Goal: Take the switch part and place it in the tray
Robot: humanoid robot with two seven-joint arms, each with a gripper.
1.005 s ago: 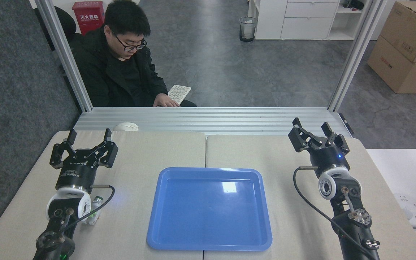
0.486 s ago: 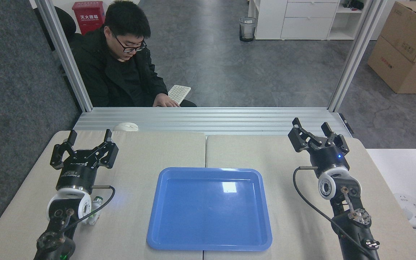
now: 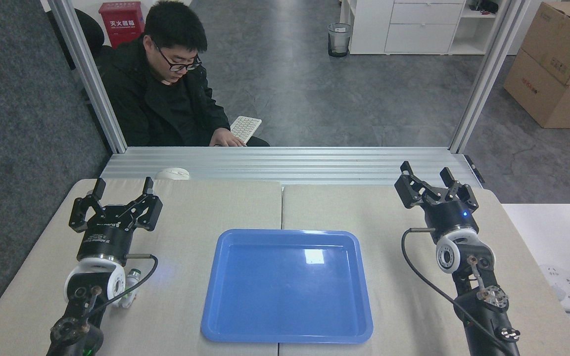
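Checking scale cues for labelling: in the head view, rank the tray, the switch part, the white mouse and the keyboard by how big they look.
1. tray, by far
2. keyboard, farther off
3. mouse
4. switch part, partly hidden by the left arm, so its rank against the mouse is unsure

Switch part (image 3: 130, 287) half hidden behind arm

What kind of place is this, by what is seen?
Probably an office used as a robot test room: a person at a keyboard, cardboard boxes, white cabinets.
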